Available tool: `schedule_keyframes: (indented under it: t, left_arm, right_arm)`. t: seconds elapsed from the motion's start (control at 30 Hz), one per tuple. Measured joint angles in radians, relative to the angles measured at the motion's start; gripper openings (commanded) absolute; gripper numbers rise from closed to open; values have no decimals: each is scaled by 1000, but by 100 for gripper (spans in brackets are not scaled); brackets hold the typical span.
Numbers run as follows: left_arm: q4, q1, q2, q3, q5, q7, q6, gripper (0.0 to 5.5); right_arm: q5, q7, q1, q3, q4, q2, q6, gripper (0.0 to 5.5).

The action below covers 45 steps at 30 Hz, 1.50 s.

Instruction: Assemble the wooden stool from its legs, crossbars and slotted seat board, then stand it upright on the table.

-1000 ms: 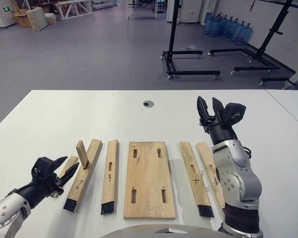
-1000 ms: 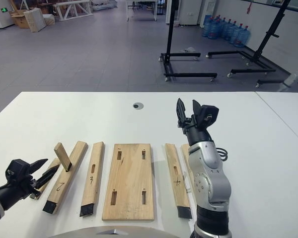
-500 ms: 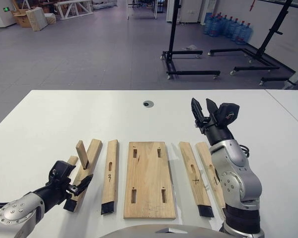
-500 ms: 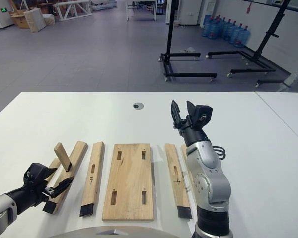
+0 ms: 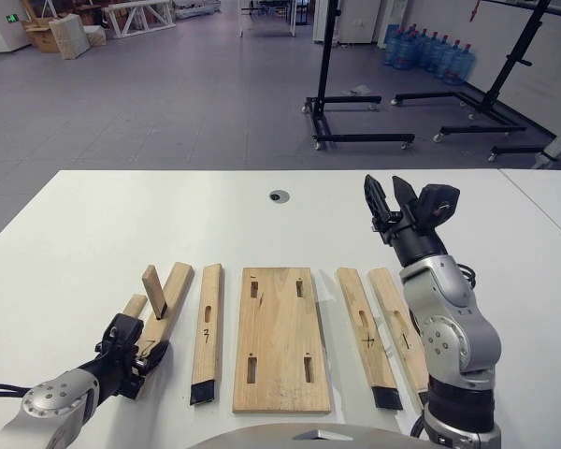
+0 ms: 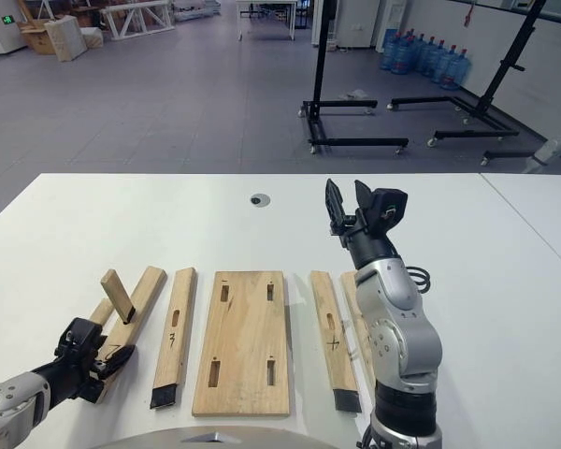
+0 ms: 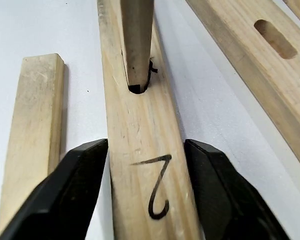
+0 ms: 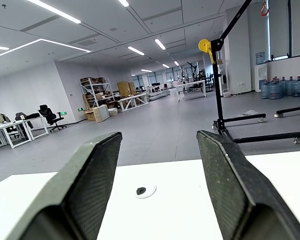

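Observation:
The slotted seat board lies flat mid-table. Left of it lie a leg and the leg marked 2, which has a short crossbar standing tilted in its slot. A loose crossbar lies beside it. My left gripper sits low at that leg's near end; in the left wrist view its fingers press both sides of the leg marked 2. Two more legs lie right of the board, the outer one partly behind my right arm. My right gripper is raised and open, holding nothing.
A small round grommet sits in the white table toward the far edge. A seam to a second table runs at the right. Black wheeled stands stand on the floor beyond.
My left gripper slid forward and down onto the near end of the leg marked 2, and its fingers narrowed onto it. My right gripper swayed slightly, staying raised and open.

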Motion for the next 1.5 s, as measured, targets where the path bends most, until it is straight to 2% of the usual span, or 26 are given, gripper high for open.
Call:
schedule_keyframes:
  t: [0.03,0.3,0.37,0.47,0.53,0.7,0.77,0.83,1.0,1.23,1.47,1.5]
  left_arm:
    - [3,-2,-1,0,1,3,-1,205]
    - [111,-82,-92,51,-40,6,-85,203]
    - [123,-145,-126,76,-103,-24,-120,203]
    - [174,-323,-164,129,-254,-85,-146,203]
    - [208,-439,-185,157,-355,-106,-156,203]
    - [220,-619,-213,137,-576,-207,-149,203]
    - [229,-673,-210,113,-653,-261,-133,203]
    - [241,-699,-202,82,-715,-310,-100,203]
    - [256,-699,-140,-11,-750,-449,-49,203]
    - [277,-713,-94,-57,-785,-541,-26,203]
    - [332,-773,-83,-97,-738,-567,-40,203]
    - [336,-773,-83,-97,-733,-570,-45,203]
  right_arm:
    - [0,3,-5,0,2,0,0,277]
    - [40,33,-54,-26,46,-10,0,277]
    - [127,50,-72,-47,52,-1,29,277]
    - [384,174,-98,-87,77,-7,130,277]
    - [544,254,-138,-122,106,-41,187,310]
    - [763,393,-250,-160,261,-113,291,392]
    - [793,428,-293,-151,312,-112,307,424]
    - [815,491,-328,-123,352,-114,332,426]
    - [819,637,-376,-64,402,-142,370,426]
    - [798,742,-406,-18,435,-170,394,426]
    - [803,781,-412,-18,439,-169,412,309]
    - [802,785,-412,-19,437,-166,408,280]
